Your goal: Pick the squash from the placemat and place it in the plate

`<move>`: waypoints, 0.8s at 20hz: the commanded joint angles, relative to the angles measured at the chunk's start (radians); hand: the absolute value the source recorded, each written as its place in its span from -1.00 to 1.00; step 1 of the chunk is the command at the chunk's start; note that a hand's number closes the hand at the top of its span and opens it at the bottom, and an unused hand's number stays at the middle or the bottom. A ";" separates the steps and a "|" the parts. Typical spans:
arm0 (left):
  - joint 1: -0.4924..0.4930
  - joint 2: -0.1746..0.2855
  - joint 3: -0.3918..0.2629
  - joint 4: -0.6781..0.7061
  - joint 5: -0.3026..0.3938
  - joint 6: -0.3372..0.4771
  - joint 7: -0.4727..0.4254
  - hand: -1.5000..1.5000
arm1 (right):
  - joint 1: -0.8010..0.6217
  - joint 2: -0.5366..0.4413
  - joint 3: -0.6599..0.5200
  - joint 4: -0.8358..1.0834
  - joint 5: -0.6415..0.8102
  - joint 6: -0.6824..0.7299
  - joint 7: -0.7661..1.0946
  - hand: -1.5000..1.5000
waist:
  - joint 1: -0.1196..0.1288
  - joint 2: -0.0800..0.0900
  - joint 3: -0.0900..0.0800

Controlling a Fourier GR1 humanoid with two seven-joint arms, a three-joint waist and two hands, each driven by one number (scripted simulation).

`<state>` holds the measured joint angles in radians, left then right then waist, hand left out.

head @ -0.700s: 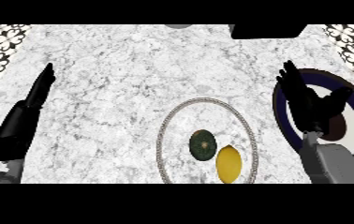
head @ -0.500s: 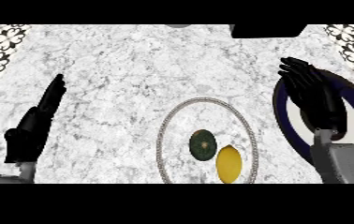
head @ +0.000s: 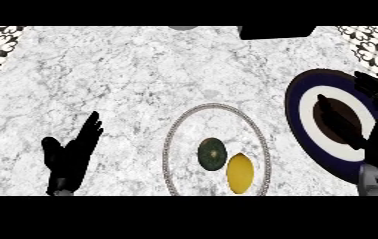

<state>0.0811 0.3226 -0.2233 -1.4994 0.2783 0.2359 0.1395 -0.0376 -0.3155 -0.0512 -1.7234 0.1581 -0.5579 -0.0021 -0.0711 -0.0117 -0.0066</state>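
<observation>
Marble desk [head: 140, 73], seen from above. At its right edge lies a dark-rimmed plate [head: 298, 99], partly covered by the right robot hand [head: 344, 124], whose straight fingers are spread above the plate's centre. The round placemat [head: 215, 122] lies near the front, carrying a yellow lemon [head: 240, 173] and, touching it, the dark green squash [head: 212, 153]. The left robot hand [head: 68, 158] rests open at the lower left, well apart.

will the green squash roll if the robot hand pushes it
Likely: the squash looks round, so a side push may roll it. It appears a hard, stiff fruit, unlikely to deform. The lemon sits right beside it, so a push that way could shift both.
</observation>
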 commanded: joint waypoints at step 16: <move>-0.077 -0.066 -0.021 0.075 -0.002 -0.047 0.023 0.00 | 0.453 -0.075 0.390 -0.581 0.626 0.300 0.612 -1.00 | 0.075 0.017 0.001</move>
<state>0.0241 0.2672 -0.2426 -1.4748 0.2743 0.2107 0.1690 0.4332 -0.3679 0.2720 -2.2267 0.6642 -0.3844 0.4160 -0.0064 -0.0013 -0.0019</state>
